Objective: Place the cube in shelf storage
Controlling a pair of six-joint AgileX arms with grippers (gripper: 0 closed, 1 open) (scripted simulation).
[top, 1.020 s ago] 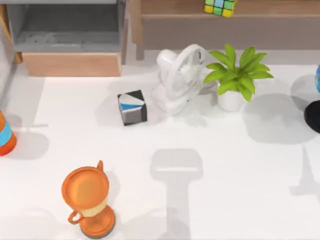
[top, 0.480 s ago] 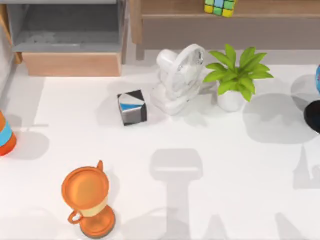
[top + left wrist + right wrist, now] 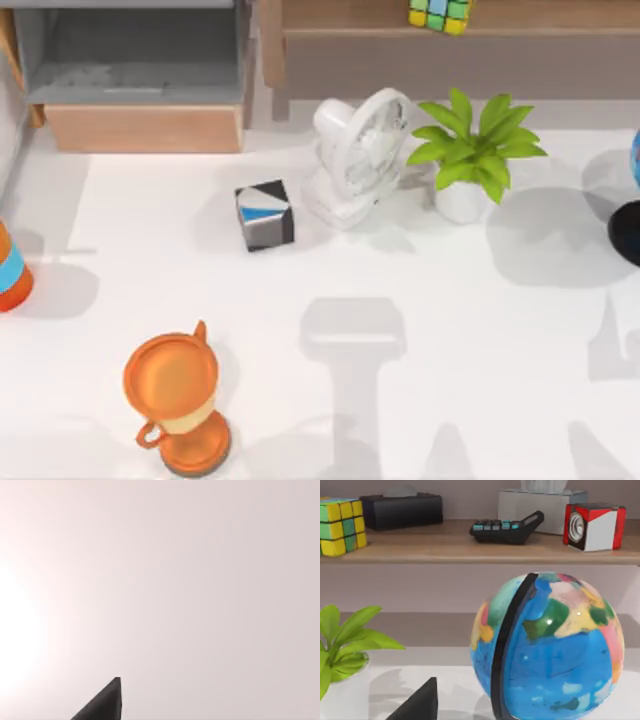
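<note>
The white surface (image 3: 470,320) is holding many things, and grey shadows are lying across it. At the far left edge a striped orange and blue thing (image 3: 9,268) is peeking in. A grey-lined box (image 3: 140,128) with a wooden front is sitting at the far left. An orange trophy cup (image 3: 176,400) is standing near the front. A black, white and blue cube (image 3: 265,215) is sitting just beside a white fan (image 3: 355,155). A green plant (image 3: 475,150) in a white pot is standing to the right of the fan. A globe (image 3: 630,200) is showing at the right edge.

The cube (image 3: 440,14) is resting on the board of the shelf storage (image 3: 340,20), at the far side. It is showing green, yellow, blue and orange squares. On the same board, going right, a black box (image 3: 402,510), a calculator (image 3: 507,529), a tissue box (image 3: 535,507) and a red and white block (image 3: 594,526) are sitting.

The left pincer (image 3: 102,705) is pointing at a pale blank space. The right pincer (image 3: 417,702) is hanging near the globe. I cannot tell if either pincer is clenched or released.

Since a second ago, the cube is staying put. The shadows at the near right are changing shape.
</note>
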